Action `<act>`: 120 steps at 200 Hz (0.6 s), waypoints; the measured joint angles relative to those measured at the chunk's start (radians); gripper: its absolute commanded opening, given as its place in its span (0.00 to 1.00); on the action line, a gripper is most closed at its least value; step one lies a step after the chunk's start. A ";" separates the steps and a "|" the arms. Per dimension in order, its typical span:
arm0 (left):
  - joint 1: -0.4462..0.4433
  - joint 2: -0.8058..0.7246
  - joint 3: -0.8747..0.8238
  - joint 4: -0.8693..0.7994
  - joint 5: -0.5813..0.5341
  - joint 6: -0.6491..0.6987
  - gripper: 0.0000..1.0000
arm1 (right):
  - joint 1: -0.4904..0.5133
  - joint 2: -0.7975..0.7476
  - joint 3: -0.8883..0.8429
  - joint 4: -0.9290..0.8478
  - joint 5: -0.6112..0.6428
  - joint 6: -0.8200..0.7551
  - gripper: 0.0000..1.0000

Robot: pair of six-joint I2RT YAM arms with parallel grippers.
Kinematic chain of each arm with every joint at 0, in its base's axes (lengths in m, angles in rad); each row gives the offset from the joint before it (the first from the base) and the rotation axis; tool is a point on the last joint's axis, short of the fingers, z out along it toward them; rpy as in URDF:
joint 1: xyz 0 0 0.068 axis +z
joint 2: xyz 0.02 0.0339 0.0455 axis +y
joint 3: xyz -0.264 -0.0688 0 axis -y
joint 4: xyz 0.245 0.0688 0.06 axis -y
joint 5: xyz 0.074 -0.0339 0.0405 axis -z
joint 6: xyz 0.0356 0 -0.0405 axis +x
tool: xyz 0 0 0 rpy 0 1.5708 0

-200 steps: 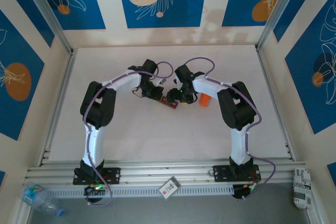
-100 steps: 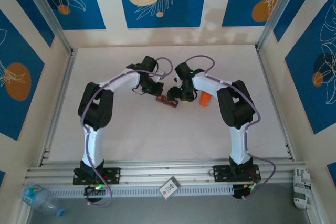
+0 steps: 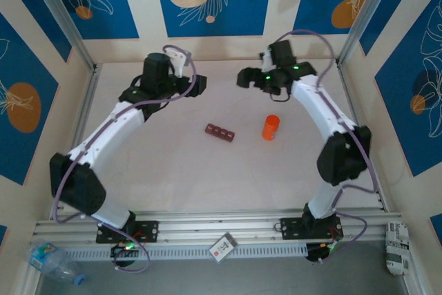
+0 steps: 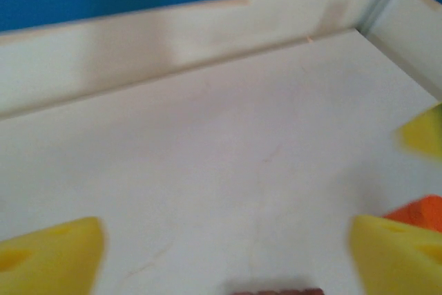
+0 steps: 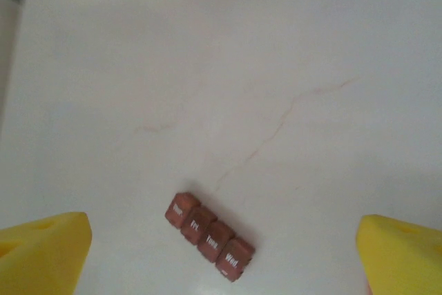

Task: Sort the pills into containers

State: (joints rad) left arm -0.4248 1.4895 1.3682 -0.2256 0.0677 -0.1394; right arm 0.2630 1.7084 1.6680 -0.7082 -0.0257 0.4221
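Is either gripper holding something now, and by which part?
Nothing is held. The left gripper and right gripper are open, apart from the containers on the table.

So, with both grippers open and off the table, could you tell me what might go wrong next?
The pill organizer strip is small and lies loose on the table; a finger nudging it could slide or flip it.
The orange bottle stands upright near it; the right gripper coming down could topple it.
The left gripper faces the same spot, so the two grippers may collide over it.
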 measured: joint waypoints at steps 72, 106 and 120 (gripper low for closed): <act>0.106 -0.277 -0.468 0.313 -0.217 0.177 1.00 | -0.248 -0.275 -0.340 0.158 0.121 0.053 0.99; 0.205 -0.379 -0.657 0.426 -0.253 0.212 1.00 | -0.282 -0.360 -0.640 0.356 0.239 0.053 0.99; 0.229 -0.402 -0.732 0.491 -0.257 0.222 1.00 | -0.280 -0.389 -0.728 0.438 0.283 0.031 0.99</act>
State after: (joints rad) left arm -0.1955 1.0874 0.6365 0.2653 -0.1898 0.0826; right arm -0.0170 1.3197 0.9401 -0.2703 0.2573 0.4526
